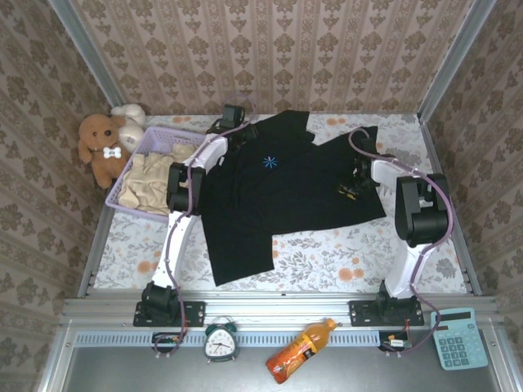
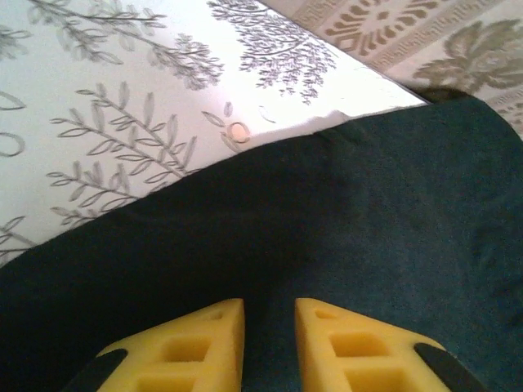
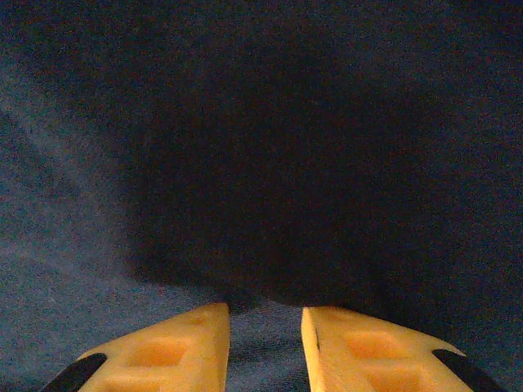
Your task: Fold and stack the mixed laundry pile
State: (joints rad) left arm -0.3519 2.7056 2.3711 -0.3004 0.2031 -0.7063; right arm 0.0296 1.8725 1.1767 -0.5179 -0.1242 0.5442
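Observation:
The large black garment [image 1: 286,188] lies spread flat across the table, its light-blue starburst mark [image 1: 270,161] facing up. My left gripper [image 1: 237,122] is low over its far left corner; in the left wrist view the yellow fingertips [image 2: 270,302] stand a narrow gap apart above black cloth [image 2: 343,229], near the cloth's edge. My right gripper [image 1: 350,189] is over the garment's right part; its jaws [image 3: 265,309] are slightly apart with flat black cloth [image 3: 270,163] beneath. The cream-beige garment [image 1: 155,175] lies bunched in the lavender basket.
The lavender mesh basket [image 1: 133,157] stands at the left, with a brown teddy bear [image 1: 100,143] and a white one [image 1: 129,114] behind it. The floral tablecloth [image 1: 327,257] shows in front of the garment. A clock [image 1: 220,341], bottle [image 1: 298,349] and calculator [image 1: 459,339] lie on the near ledge.

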